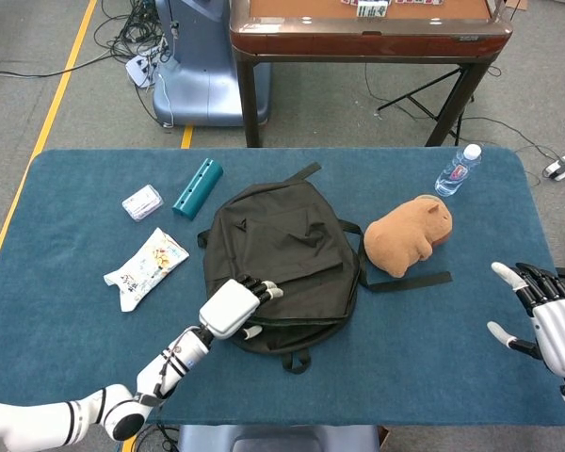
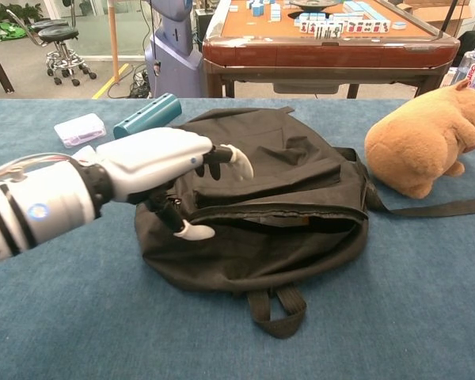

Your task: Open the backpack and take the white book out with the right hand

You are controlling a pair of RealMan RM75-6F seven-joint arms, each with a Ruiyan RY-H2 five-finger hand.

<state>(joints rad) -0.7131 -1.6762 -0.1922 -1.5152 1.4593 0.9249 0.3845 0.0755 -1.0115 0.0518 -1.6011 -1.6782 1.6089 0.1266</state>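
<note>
The left hand [image 1: 234,307] is laid with parted fingers on the backpack [image 1: 292,247], while the right hand [image 1: 546,315] is held open, well apart.

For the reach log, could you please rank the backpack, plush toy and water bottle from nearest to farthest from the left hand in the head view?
1. Backpack: under the left hand.
2. Plush toy: beyond the backpack's right side.
3. Water bottle: far right corner.

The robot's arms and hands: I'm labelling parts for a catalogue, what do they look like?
The left hand has a glossy white shell, dark fingers and pale tips; its silver-white forearm carries black rings and a small blue dot. The right hand matches: white back, black fingers, pale tips.
</note>
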